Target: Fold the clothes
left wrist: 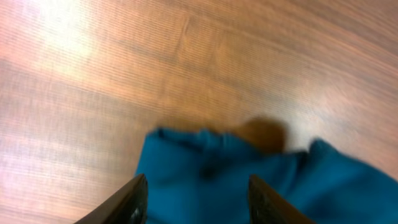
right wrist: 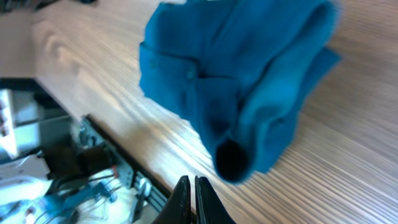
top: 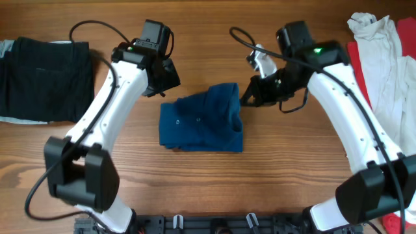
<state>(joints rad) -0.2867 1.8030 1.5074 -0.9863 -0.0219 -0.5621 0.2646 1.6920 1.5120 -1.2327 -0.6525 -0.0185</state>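
The deep-blue shirt (top: 201,121) lies in a folded bundle at the middle of the table, with a button placket showing on its left half. My left gripper (top: 166,77) hovers just off the bundle's upper left corner. In the left wrist view its fingers (left wrist: 134,200) stand apart, open, with blue fabric (left wrist: 249,180) below them and nothing pinched. My right gripper (top: 251,95) is at the bundle's upper right corner. Its jaws (right wrist: 191,200) are shut and empty, just clear of a rolled sleeve end of the shirt (right wrist: 236,81).
A folded black garment (top: 42,78) lies at the far left on top of a pale grey one (top: 5,47). White clothes (top: 380,58) and a red one (top: 359,68) are piled at the right edge. The table's front edge and frame (right wrist: 93,180) show in the right wrist view.
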